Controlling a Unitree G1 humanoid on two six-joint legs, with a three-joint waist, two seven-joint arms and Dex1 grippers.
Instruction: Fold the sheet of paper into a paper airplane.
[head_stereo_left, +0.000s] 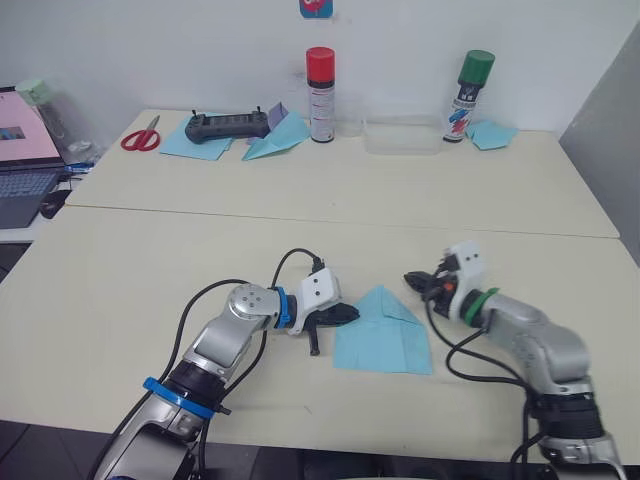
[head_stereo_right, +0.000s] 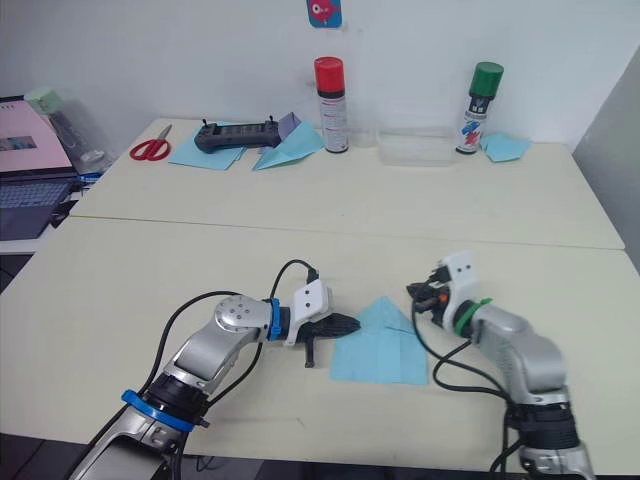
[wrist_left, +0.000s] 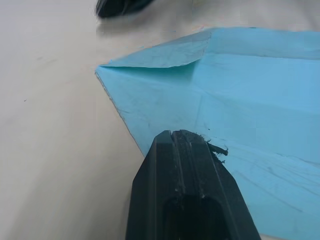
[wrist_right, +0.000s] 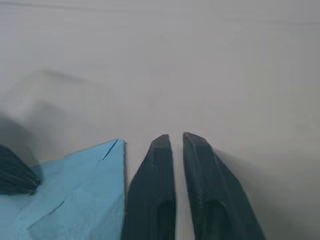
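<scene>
Already partly folded, the sheet of paper (head_stereo_left: 383, 335) lies flat on the desk (head_stereo_left: 120, 270) between the two arms — its far corners turned in to a point, the near half a plain rectangle. The left gripper (head_stereo_left: 343, 314), jaws pressed together, rests its tip on the paper's left edge, probably to pin it or firm the crease. The right gripper (wrist_right: 172, 142) sits just beside the point, off the paper — jaws nearly together, holding nothing.
</scene>
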